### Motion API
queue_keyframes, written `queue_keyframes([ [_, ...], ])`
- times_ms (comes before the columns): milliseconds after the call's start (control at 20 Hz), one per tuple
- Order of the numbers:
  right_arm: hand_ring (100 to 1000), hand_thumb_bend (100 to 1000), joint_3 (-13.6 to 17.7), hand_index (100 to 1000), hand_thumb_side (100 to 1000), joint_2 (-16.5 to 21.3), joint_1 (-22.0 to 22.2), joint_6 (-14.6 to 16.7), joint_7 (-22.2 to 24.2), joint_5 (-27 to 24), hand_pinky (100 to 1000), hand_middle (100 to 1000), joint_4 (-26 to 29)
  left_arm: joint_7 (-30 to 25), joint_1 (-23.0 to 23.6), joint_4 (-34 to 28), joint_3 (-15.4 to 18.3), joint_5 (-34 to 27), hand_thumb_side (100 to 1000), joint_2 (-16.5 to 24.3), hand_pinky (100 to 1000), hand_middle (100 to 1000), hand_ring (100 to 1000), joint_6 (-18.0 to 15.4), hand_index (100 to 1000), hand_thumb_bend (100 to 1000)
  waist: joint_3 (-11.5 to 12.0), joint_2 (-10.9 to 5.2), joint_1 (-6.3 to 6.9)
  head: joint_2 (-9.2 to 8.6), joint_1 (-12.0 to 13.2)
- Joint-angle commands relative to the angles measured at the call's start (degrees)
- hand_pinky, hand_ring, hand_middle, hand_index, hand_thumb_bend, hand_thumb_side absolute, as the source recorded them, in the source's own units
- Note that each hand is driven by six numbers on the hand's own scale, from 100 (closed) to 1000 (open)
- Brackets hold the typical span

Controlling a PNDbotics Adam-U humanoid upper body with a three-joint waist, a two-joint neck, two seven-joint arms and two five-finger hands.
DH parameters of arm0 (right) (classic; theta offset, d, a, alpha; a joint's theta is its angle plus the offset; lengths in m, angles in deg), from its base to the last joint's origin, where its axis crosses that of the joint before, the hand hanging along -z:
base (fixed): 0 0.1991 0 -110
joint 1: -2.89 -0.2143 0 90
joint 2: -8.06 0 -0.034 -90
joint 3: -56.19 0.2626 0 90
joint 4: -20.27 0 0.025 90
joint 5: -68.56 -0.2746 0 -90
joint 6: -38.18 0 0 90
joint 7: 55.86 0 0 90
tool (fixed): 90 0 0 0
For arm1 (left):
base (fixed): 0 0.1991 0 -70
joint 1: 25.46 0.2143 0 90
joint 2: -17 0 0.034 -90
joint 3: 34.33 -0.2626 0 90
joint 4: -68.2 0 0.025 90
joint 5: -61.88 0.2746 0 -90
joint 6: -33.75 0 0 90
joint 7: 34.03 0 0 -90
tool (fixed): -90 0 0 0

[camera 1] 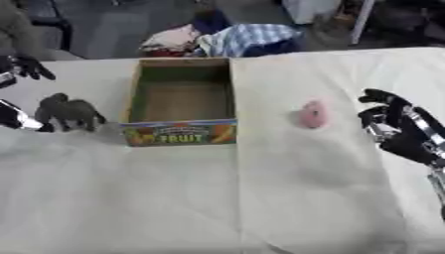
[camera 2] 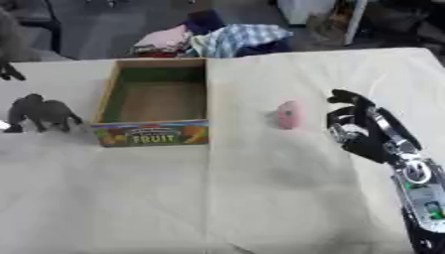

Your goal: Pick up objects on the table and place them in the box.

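An open cardboard box with a "FRUIT" label on its front stands left of centre, and nothing shows inside it. A grey elephant toy stands upright just left of the box. My left hand shows at the left edge, spread open, with dark fingers above the elephant and a silver part close to its head. A small pink object lies right of the box. My right hand hovers to the right of the pink object, apart from it, fingers relaxed and holding nothing.
A cream cloth covers the table, wrinkled in front. A pile of clothes lies beyond the far edge, behind the box. The table's right edge shows only at the far right corner.
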Motion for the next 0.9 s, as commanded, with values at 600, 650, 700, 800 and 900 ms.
queue_keyframes([
  [600,740,100,-0.6,940,431,1.3,-1.9,0.3,0.6,-0.7,692,830,0.7,8.1,-2.0,5.8,3.3,9.2,275,-1.0,754,715,737,2.6,786,753,-2.5,0.7,-0.4,0.29,1.1],
  [650,740,100,-0.6,940,432,1.3,-1.9,0.3,0.6,-0.7,692,830,0.7,8.7,-1.9,6.0,3.4,9.8,267,-1.0,752,709,733,3.0,783,750,-2.6,0.83,-0.42,0.29,1.2],
  [700,740,100,-0.6,940,434,1.3,-1.9,0.3,0.6,-0.7,692,830,0.7,9.3,-1.9,6.2,3.5,10.2,261,-1.2,750,706,730,3.2,780,748,-2.7,0.94,-0.42,0.29,1.2],
  [800,740,100,-0.6,940,436,1.2,-2.0,0.3,0.6,-0.7,692,830,0.7,10.2,-1.8,6.5,3.5,11.1,239,-1.4,745,690,717,3.6,768,744,-3.0,1.12,-0.43,0.29,1.2],
  [900,740,100,-0.6,940,437,1.2,-2.1,0.4,0.7,-0.7,692,830,0.6,11.1,-1.7,6.8,3.5,12.0,222,-1.6,734,668,692,3.9,751,716,-3.1,1.25,-0.47,0.29,1.2],
])
